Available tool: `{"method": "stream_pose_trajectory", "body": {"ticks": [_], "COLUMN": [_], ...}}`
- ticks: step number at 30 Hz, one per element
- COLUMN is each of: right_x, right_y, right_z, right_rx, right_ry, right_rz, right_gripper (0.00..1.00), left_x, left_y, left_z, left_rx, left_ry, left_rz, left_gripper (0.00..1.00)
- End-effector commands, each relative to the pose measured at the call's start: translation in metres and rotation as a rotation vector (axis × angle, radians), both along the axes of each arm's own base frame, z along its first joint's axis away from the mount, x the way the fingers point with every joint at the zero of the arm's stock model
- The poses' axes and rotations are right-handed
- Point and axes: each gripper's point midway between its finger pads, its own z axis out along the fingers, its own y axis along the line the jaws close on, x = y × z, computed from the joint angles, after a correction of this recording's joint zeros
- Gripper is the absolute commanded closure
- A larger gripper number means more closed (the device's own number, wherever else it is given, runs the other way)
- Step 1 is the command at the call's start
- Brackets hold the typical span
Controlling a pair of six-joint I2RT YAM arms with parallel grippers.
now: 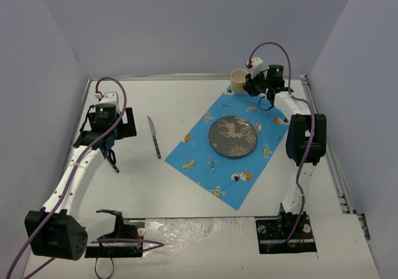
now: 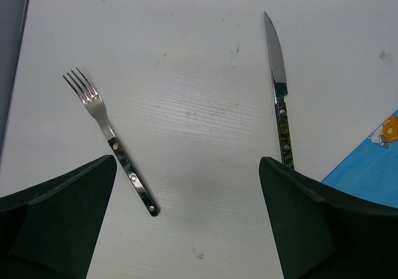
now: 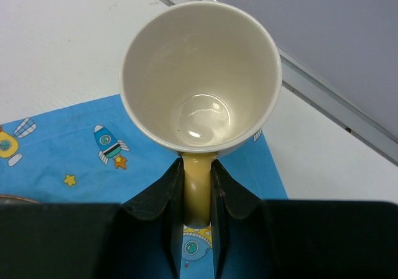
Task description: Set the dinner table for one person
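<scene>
The dinner table (image 1: pixel 180 99) is a white surface with a metal rim. A blue cartoon-printed cloth (image 1: pixel 227 148) lies on it with a grey patterned plate (image 1: pixel 232 136) in its middle. My right gripper (image 3: pixel 198 198) is shut on the handle of a cream cup (image 3: pixel 199 74), upright over the cloth's far corner; I cannot tell whether the cup touches down. The cup also shows in the top view (image 1: pixel 238 79). A knife (image 2: pixel 280 86) and a fork (image 2: pixel 112 142) lie on the table. My left gripper (image 2: pixel 186 229) is open and empty, hovering between them, nearer their handles.
The knife (image 1: pixel 153 137) lies left of the cloth, blade pointing away. The cloth's edge (image 2: pixel 373 161) shows at the right of the left wrist view. The table's metal rim (image 3: pixel 329 99) runs just behind the cup. Grey walls enclose the table.
</scene>
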Motion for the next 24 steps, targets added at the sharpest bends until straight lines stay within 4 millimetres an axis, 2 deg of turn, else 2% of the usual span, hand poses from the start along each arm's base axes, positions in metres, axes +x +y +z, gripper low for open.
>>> {"method": "stream_pose_trajectory", "body": {"ticks": [1, 12, 24], "right_x": [0.039, 0.061, 0.070], "right_y": [0.012, 0.006, 0.001], "right_z": [0.094, 0.056, 0.042], "right_rx": [0.023, 0.024, 0.044], "right_ry": [-0.306, -0.259, -0.245], "right_rz": [0.074, 0.071, 0.060], "right_gripper": [1.00, 1.00, 1.00], "left_x": [0.014, 0.015, 0.015], "left_y": [0.008, 0.011, 0.013], "left_z": [0.015, 0.011, 0.009], "left_rx": [0.037, 0.051, 0.057], "left_ry": [-0.068, -0.052, -0.045], "left_rz": [0.021, 0.029, 0.038], "left_gripper": [0.03, 0.03, 0.03]}}
